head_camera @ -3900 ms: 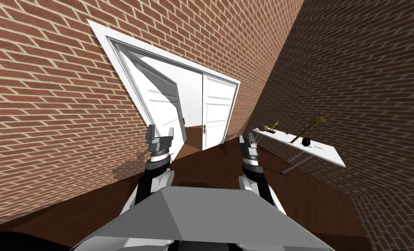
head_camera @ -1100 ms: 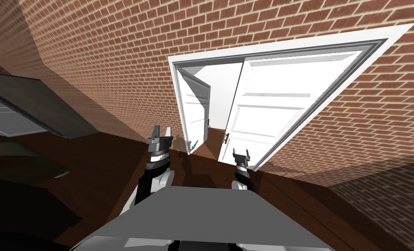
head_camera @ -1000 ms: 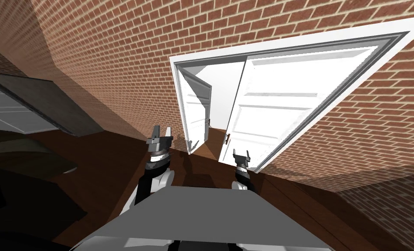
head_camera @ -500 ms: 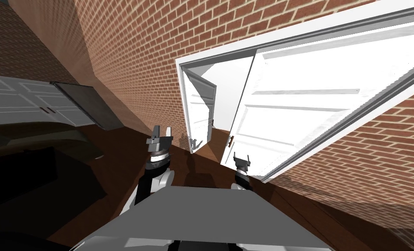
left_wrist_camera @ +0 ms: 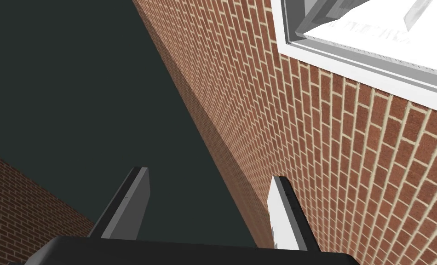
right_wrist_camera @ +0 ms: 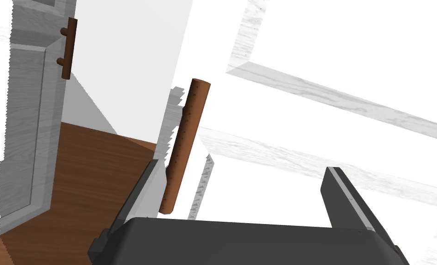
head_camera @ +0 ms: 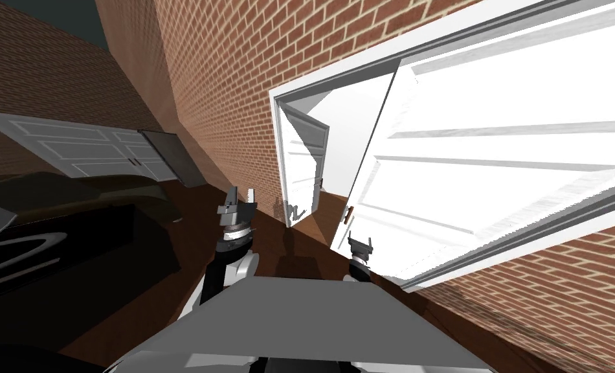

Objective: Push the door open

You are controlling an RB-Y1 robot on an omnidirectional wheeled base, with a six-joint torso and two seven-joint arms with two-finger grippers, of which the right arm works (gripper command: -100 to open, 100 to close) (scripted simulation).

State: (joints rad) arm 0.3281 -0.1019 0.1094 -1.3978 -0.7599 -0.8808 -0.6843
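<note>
Door [head_camera: 494, 168] handle [right_wrist_camera: 185, 142] sits beside spread right hand [right_wrist_camera: 243, 165], perhaps touching.

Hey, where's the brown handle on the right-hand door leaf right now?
In the right wrist view the brown bar handle stands at the free edge of the white door leaf, just ahead of the right end effector.

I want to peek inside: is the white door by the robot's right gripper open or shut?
Shut: the white panelled door at the right gripper lies flush in its frame.

Head looks steeply down, right wrist close, both see door [right_wrist_camera: 342, 60]
</note>
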